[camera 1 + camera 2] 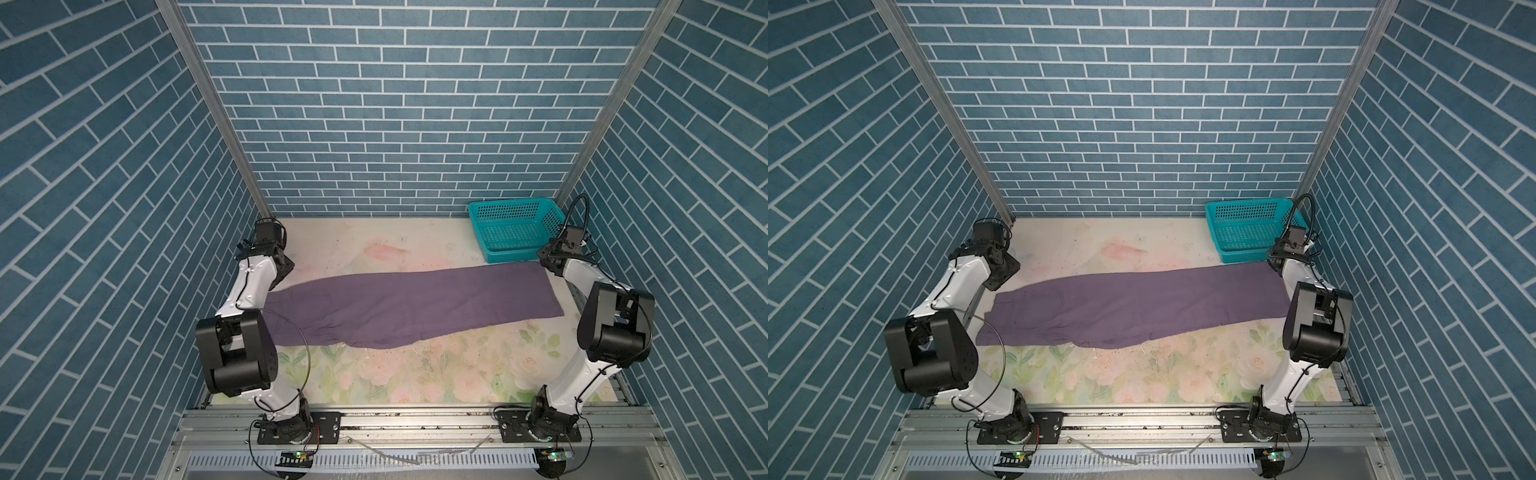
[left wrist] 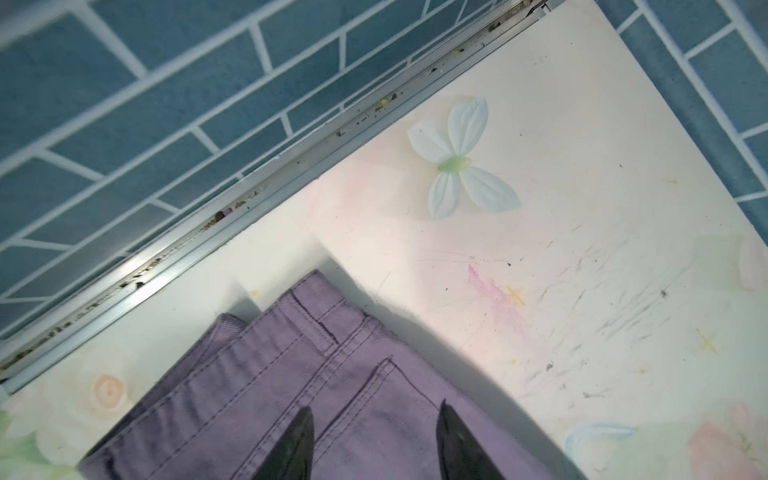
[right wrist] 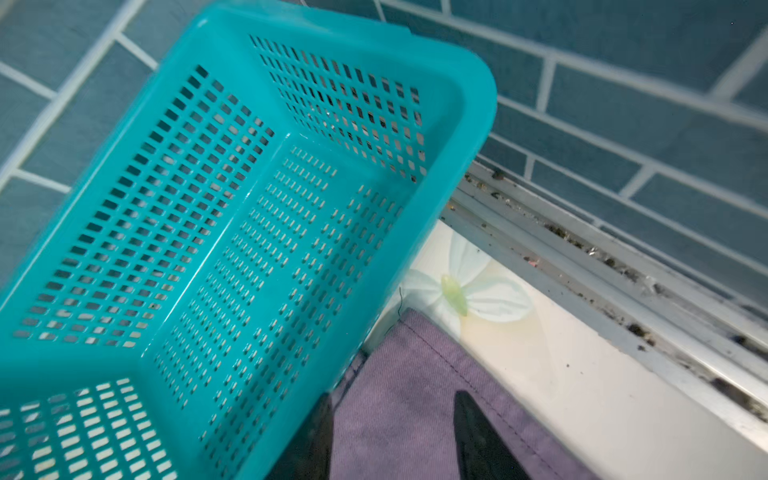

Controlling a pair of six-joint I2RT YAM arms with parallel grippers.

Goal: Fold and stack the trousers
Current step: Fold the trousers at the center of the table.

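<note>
The muted purple trousers [image 1: 407, 307] lie flat as one long band, leg over leg, across the middle of the floral table [image 1: 415, 374]. The waist is at the left arm's side, and the hems are at the right, just beside the teal basket [image 1: 515, 232]. Both arms reach forward along the table's edges, wrists bent down over the band's far corners. Only the wrist views show the claws. The left gripper [image 2: 374, 409] is spread above the waistband and pocket, and the right gripper [image 3: 395, 399] is spread above the hem. Neither pinches cloth.
</note>
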